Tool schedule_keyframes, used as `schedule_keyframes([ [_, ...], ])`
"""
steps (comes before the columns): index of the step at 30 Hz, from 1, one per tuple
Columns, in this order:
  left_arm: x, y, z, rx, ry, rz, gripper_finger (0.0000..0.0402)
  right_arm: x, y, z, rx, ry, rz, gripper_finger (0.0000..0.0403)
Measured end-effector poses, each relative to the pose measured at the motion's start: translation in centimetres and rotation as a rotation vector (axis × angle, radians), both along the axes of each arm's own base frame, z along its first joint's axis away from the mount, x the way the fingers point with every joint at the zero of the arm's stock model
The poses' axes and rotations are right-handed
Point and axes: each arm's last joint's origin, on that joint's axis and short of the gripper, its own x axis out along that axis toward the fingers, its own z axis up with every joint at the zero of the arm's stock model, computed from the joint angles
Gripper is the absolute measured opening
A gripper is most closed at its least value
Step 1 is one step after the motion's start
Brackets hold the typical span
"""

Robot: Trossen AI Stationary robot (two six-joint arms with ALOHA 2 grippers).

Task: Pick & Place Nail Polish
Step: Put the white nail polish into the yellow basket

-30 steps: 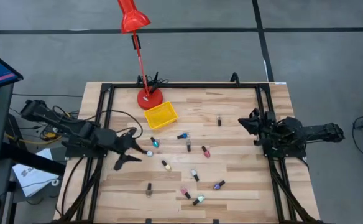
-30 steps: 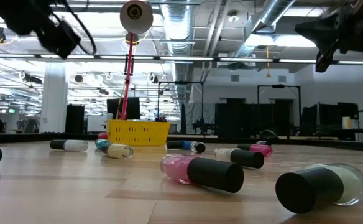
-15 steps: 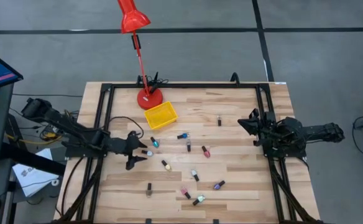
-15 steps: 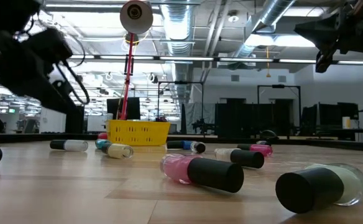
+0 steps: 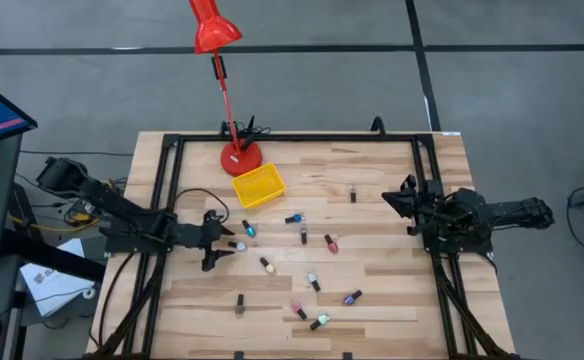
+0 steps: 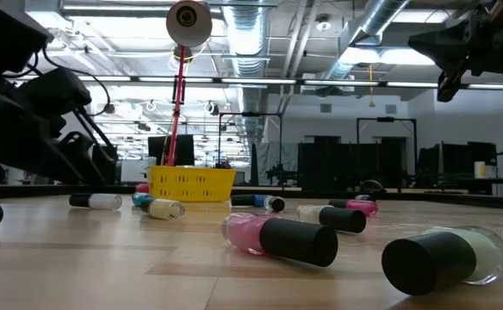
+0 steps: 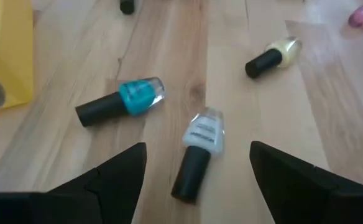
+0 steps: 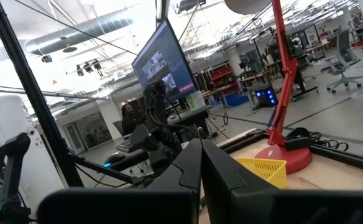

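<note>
Nail polish bottles [image 5: 312, 282] lie scattered on their sides across the table [image 5: 392, 290]; a white bottle [image 7: 200, 146] lies between the spread fingers of the left gripper [image 7: 197, 171], lowered apparently to pinch it. The yellow tray [image 5: 258, 185] appears empty. The right gripper [image 5: 404, 198], pressed together, waits at the table's right edge

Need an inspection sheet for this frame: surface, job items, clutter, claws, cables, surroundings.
Surface: wooden table, black frame along its edges.
Job's things: nail polish bottles scattered lying down; yellow tray holds none.
Clutter: red lamp beside the tray.
Grippers: left claw open, low around a white bottle; right claw shut, parked at the right edge.
Cables: bundle off the left edge.
Surroundings: monitor, workshop hall.
</note>
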Motion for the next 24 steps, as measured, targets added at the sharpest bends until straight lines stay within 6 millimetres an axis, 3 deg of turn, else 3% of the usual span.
schedule_keyframes([
  [19, 1.4, -0.5, -2.5, 0.038, 0.047, 0.013, 0.0282, 0.0, 0.0, 0.0, 0.001, 0.0, -0.001, 0.0],
  [24, 1.6, -0.5, -3.0, 0.038, 0.046, 0.037, 0.0253, 0.0, 0.0, 0.0, 0.001, 0.0, -0.001, 0.0],
])
